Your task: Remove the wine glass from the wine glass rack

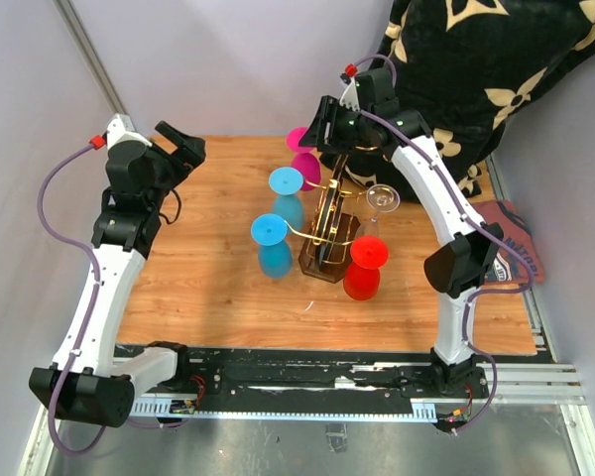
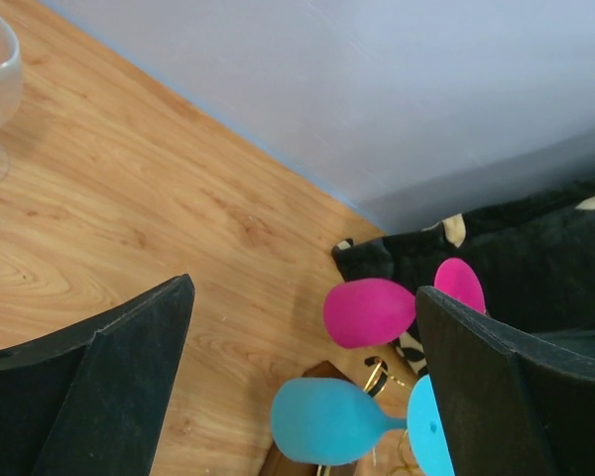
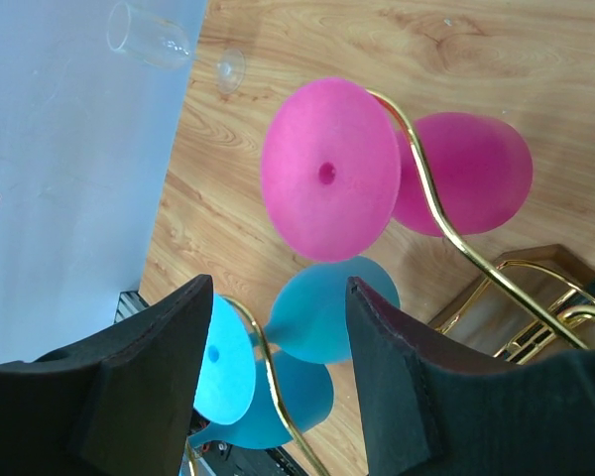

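Red glass (image 1: pixel 363 270) nearest our arm bases, hanging bowl-down on the wine glass rack (image 1: pixel 327 260), which stands mid-desk (image 1: pixel 208 288). Two blue glasses (image 1: pixel 275 256) hang on the rack's left side and a clear glass (image 1: pixel 382 199) on its right.

On the far side hangs the pink wine glass (image 3: pixel 327 169), its foot caught over a gold scroll arm (image 3: pixel 428 193) and its bowl pointing down.

The right end effector (image 3: pixel 278 297) is partly open and holds nothing. In the right wrist view the pink foot sits just ahead of the gap, not between the fingers. The left end effector (image 1: pixel 185 144) is wide and also empty, well apart from the rack at the desk's left. Black cloth (image 1: pixel 476 69) lies beyond.

Risks, as we judge them:
- Nothing steadies the rack. If the pink foot catches on the wire during the pull, the whole stand may slide or tip, taking the other glasses with it.
- The stem is hidden behind the foot disc. Closing on the disc edge would give a poor hold, and the glass could slip and fall to the desk.
- The upper blue glass hangs near the pink one, so a wide finger passing it could set it swinging or knock it off.
- Lifting straight up would press the foot against the scroll; we expect it has to slide outward along the wire.
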{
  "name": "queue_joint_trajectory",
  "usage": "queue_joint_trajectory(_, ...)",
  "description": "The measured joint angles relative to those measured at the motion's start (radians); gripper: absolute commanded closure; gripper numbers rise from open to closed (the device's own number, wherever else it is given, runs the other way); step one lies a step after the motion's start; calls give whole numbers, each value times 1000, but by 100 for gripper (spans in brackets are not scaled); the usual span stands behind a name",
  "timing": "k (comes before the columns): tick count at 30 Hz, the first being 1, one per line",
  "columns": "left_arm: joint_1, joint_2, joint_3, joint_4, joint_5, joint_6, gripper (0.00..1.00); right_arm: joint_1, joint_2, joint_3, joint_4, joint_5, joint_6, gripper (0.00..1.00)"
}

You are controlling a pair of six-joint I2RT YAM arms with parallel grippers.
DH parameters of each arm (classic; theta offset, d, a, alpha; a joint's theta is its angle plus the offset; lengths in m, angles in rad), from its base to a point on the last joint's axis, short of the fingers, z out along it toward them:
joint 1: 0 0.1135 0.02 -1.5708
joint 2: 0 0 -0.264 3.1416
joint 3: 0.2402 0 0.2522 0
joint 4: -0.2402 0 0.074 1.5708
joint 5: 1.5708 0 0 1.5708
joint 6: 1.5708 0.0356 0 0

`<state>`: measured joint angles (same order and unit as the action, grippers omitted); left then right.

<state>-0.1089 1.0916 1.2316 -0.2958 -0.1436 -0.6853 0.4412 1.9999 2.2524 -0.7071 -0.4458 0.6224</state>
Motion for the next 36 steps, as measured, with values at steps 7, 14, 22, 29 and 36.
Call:
queue_joint_trajectory(7,0,1,-26,-8,38,-1,0,-17,41,0,-3,1,11,42)
queue_joint_trajectory(14,0,-4,-27,-12,61,-1,0,-44,42,-14,31,-2,30,43)
queue_joint_trajectory(22,0,-5,-27,-13,82,-7,0,-53,62,-14,71,-36,53,49)
queue_joint_trajectory(29,0,-5,-28,-13,95,-13,0,-53,121,17,104,-90,74,73)
queue_joint_trajectory(36,0,-5,-28,-13,97,-13,0,-67,119,-6,138,-117,101,94)
